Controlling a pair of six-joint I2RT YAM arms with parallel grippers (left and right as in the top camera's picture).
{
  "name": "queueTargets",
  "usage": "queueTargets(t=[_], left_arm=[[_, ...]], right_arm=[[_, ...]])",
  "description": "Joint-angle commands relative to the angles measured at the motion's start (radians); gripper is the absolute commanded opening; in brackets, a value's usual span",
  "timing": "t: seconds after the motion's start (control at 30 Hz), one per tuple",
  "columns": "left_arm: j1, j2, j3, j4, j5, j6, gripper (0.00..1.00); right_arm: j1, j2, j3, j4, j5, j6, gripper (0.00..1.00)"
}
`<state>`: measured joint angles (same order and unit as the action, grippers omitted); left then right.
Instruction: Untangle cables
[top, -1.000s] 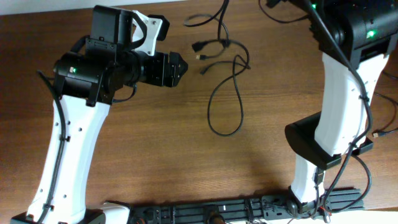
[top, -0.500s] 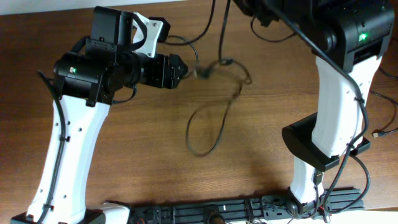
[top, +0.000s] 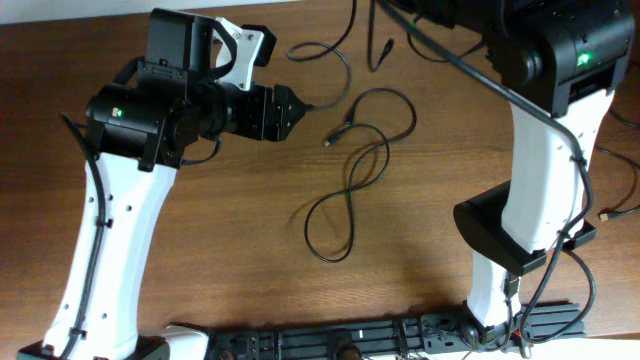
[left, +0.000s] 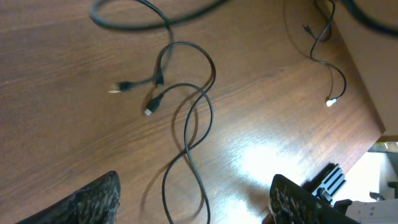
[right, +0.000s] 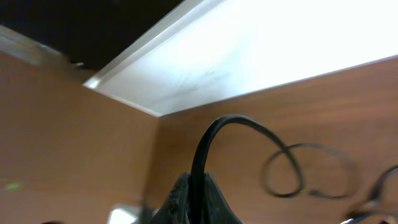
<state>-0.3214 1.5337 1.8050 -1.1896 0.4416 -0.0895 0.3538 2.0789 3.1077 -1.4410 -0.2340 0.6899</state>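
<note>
A thin black cable lies in a figure-eight loop on the wooden table, its plug end near my left gripper. In the left wrist view the same loop runs down between my wide-open fingers, with two small plugs beyond it. A second cable curves across the table's far side and rises toward the top edge. My right gripper is shut on a black cable and holds it up near the table's far edge.
Another thin cord with a white plug lies toward the right side of the table. The right arm's white link stands at the right. A black rail runs along the front edge. Thick robot cables hang at the far right.
The cable tangle was spread out. The figure-eight loop now lies lower. One cable has been pulled up toward the far edge.
</note>
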Motion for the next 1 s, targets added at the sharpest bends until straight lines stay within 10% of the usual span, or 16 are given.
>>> queueTargets(t=[0.0,0.57,0.97], left_arm=[[-0.001,0.003,0.015,-0.021,0.007,0.029,0.78],[-0.001,0.003,0.015,-0.034,-0.005,0.042,0.79],[-0.001,0.003,0.015,-0.039,-0.005,0.042,0.79]], right_arm=[[-0.039,0.004,-0.001,-0.014,0.195,-0.25,0.04],[-0.621,0.005,-0.001,-0.101,0.286,-0.32,0.04],[-1.045,0.006,-0.116,-0.134,-0.018,-0.533,0.04]])
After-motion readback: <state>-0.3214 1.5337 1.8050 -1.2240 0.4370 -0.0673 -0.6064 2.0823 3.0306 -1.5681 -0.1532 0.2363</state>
